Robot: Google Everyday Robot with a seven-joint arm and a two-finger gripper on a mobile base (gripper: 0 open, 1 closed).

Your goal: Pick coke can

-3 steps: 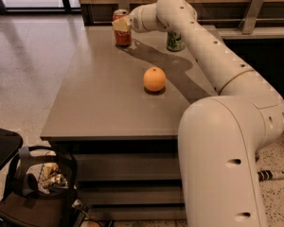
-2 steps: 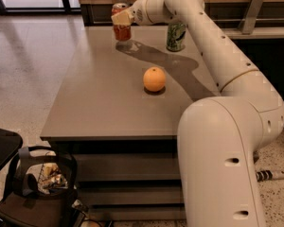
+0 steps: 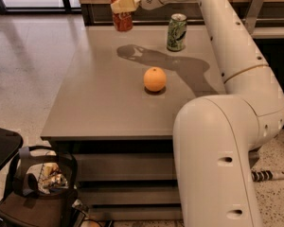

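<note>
Above the table's point(image 3: 104, 108) far edge, red coke can point(image 3: 122, 19) with silver top, clamped in the pincer point(image 3: 121, 4)

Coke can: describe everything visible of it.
The coke can is a small red metal cylinder with pale lettering and a silver top. It is upright, held in the pincer, whose cream finger crosses its upper half. It hangs above the far left corner of the table, its shadow cast apart on the grey top. Nothing else touches it.
</note>
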